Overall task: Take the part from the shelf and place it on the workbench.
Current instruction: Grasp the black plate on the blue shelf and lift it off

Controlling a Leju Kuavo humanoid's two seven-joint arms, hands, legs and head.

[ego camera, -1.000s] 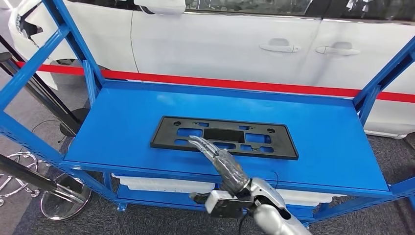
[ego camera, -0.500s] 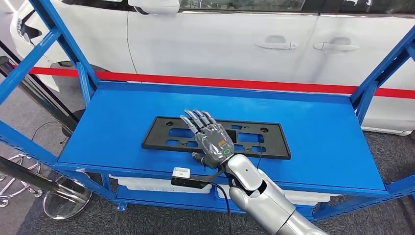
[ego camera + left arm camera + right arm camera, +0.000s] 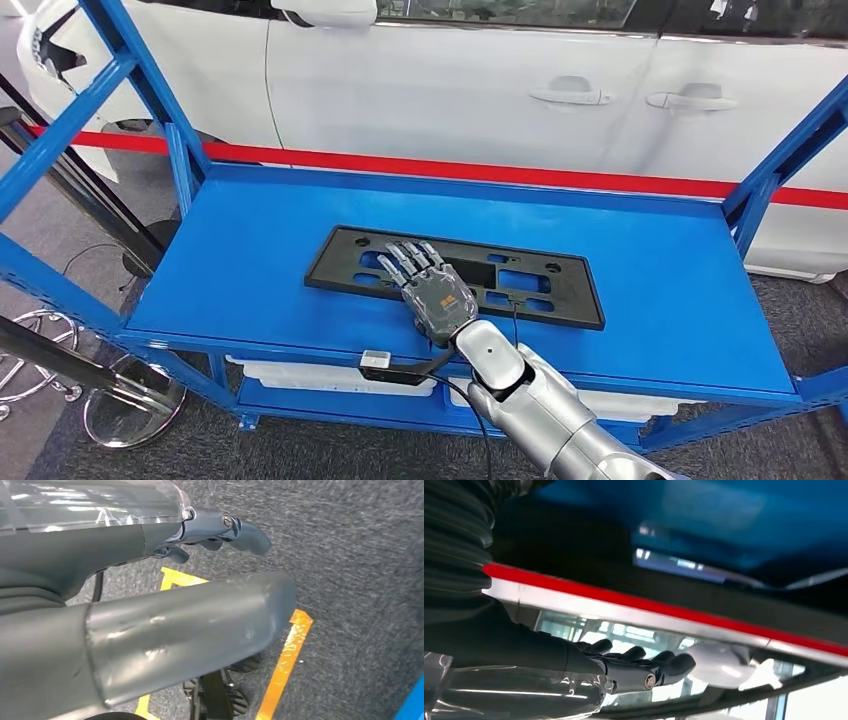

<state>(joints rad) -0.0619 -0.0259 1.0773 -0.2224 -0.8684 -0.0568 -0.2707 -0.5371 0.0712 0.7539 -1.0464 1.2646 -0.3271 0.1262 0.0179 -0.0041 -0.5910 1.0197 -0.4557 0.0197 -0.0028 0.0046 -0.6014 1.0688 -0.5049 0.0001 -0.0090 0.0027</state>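
Note:
The part (image 3: 583,296), a flat black rectangular frame with cut-outs, lies on the blue shelf (image 3: 250,270) near its middle. My right hand (image 3: 432,285) lies palm down over the frame's middle and near edge, fingers stretched and slightly apart, gripping nothing. In the right wrist view the same fingers (image 3: 644,667) reach out straight. My left hand (image 3: 235,530) hangs over grey carpet with its fingers loose and nothing in them.
Blue uprights stand at the shelf's left (image 3: 150,90) and right (image 3: 790,150) ends. A white car (image 3: 450,90) with a red belt in front of it stands close behind. White bins (image 3: 300,375) sit on the level below. A metal stand (image 3: 120,400) is on the floor at left.
My right hand has turned from edge-on to palm down and moved forward from the part's near edge onto the part. The head view has shifted slightly; the part has turned slightly, its left end moving back.

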